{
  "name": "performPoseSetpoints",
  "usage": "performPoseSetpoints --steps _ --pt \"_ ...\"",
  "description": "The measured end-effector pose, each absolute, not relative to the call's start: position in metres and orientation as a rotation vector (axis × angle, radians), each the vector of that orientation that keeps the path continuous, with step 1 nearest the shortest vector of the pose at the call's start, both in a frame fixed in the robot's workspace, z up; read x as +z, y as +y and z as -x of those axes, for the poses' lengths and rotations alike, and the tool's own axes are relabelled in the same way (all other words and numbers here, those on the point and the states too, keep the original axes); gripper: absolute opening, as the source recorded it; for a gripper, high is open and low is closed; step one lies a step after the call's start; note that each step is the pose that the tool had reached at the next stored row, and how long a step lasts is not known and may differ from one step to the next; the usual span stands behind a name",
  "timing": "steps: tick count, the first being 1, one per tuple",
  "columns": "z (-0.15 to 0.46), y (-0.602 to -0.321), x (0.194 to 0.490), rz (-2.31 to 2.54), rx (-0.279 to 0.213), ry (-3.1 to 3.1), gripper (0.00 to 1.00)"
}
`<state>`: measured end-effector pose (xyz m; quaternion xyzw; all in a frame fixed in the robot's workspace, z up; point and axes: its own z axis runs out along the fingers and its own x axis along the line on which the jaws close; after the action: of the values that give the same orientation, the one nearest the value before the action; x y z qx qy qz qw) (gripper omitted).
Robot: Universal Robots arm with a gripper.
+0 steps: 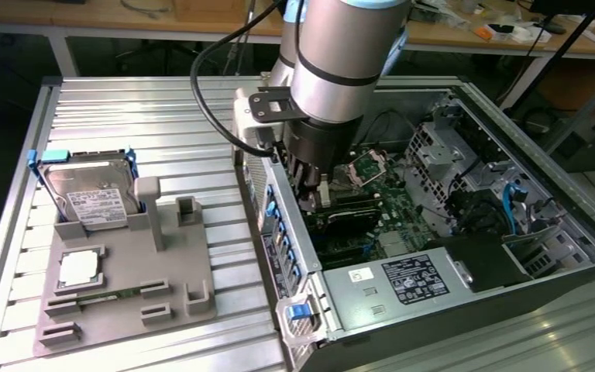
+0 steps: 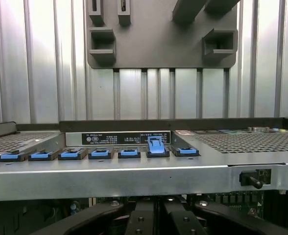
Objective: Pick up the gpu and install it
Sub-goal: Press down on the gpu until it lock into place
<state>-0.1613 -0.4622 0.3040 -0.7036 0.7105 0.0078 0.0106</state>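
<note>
The gripper (image 1: 313, 190) sat low inside the open computer case (image 1: 545, 186), just inside the case's rear wall with the blue slot latches (image 1: 282, 248), over the green motherboard (image 1: 380, 225). Its fingers were narrow, but whether they were closed on anything could not be told. A dark, flat shape below the gripper, lying along the motherboard beside the rear wall, was probably the gpu (image 1: 344, 208), apparently at or near its slot, though its seating was not visible. In the wrist view, a row of 7 blue latches (image 2: 100, 154) ran along the case's rear edge, and 1 latch (image 2: 156, 146) stood raised above the others. As a judgement, the card could miss its slot or sit tilted if the bracket end caught on the rear wall, and downward force then could stress the motherboard; the loose cables (image 1: 514, 205) deeper in the case looked clear of the gripper. Outside the case, toward the exterior view's left, a grey parts fixture (image 1: 173, 263) lay on the ribbed metal table (image 1: 122, 116), holding a silver hard drive (image 1: 96, 194) in a blue frame and a processor (image 1: 78, 269). The hard drive's white label, the power supply's sticker (image 1: 414, 280) and a black label strip (image 2: 118, 138) on the case all carried print too small to read.
</note>
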Motion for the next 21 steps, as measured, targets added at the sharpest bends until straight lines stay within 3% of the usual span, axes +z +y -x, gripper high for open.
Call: performPoseSetpoints --steps 21 --pt "0.1612 -0.4612 0.3100 2.195 0.025 2.217 0.11"
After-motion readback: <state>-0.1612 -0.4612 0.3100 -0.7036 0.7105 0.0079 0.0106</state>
